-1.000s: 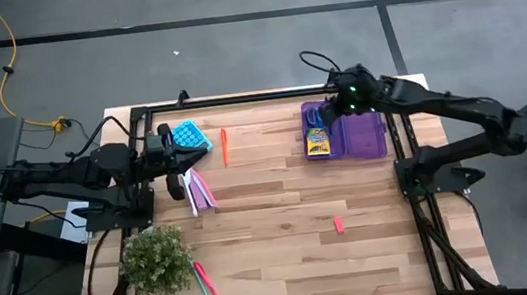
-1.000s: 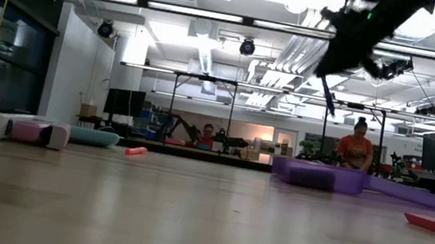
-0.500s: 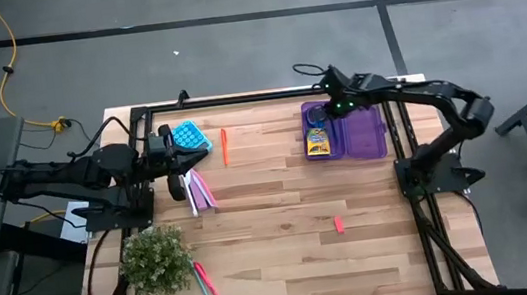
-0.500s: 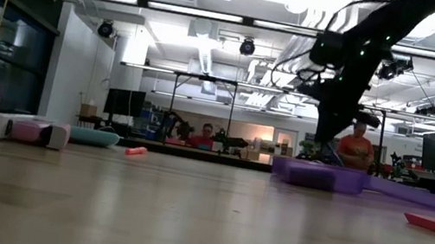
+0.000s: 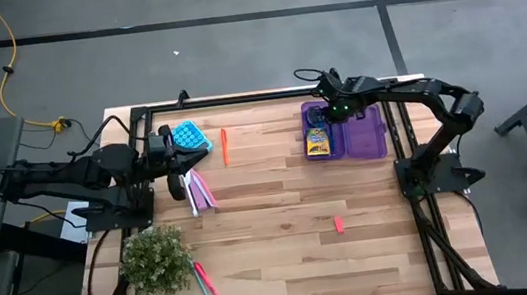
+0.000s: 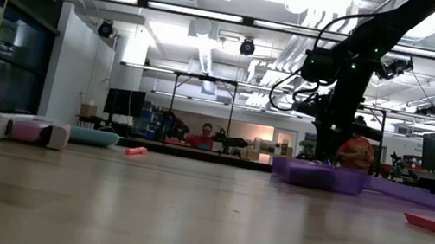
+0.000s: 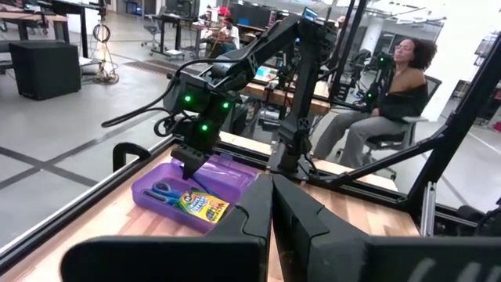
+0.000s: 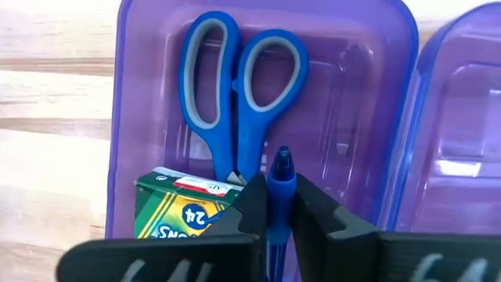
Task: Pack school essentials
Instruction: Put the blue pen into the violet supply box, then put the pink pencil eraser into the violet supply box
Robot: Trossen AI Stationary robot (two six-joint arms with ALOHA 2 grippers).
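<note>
Blue plastic pen point(image 8: 280, 182) is pinched between the right gripper's point(image 8: 275, 205) fingers, poised over the open translucent purple plastic case point(image 8: 376, 102) at the table's far right. Blue-handled scissors point(image 8: 235, 94) and a yellow-green crayon box point(image 8: 182, 210) already lie inside. Left gripper point(image 7: 270, 205) waits, fingers closed on nothing, far left. Orange pen point(image 5: 224, 145), pink eraser point(image 5: 338, 224) and pens beside the potted plant point(image 5: 156, 258) remain unpacked

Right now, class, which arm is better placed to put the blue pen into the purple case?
The right: its gripper holds the blue pen directly over the purple case, beside the scissors. The left gripper sits across the table.
</note>
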